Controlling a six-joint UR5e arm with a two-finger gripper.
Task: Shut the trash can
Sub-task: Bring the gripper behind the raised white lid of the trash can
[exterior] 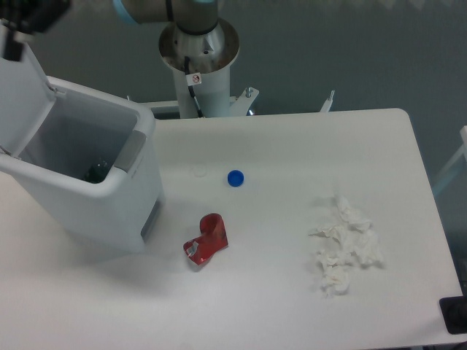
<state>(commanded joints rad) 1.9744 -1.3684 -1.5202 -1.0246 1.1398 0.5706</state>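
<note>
Crumpled tissues [344, 246] lower right, red can [206, 242] centre, blue cap [235, 178] above it. Bin [109, 197] far left, wide open, lid [20, 98] standing up. Gripper [13, 33] upper left corner at lid top; fingers cropped, grip unclear. Closing not done.

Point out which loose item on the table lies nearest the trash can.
The crushed red can, just off the trash can's front corner. The blue bottle cap sits farther out, and the crumpled tissues are far across the table.

Even, soft overhead light, faint shadows, slightly soft focus throughout.
</note>
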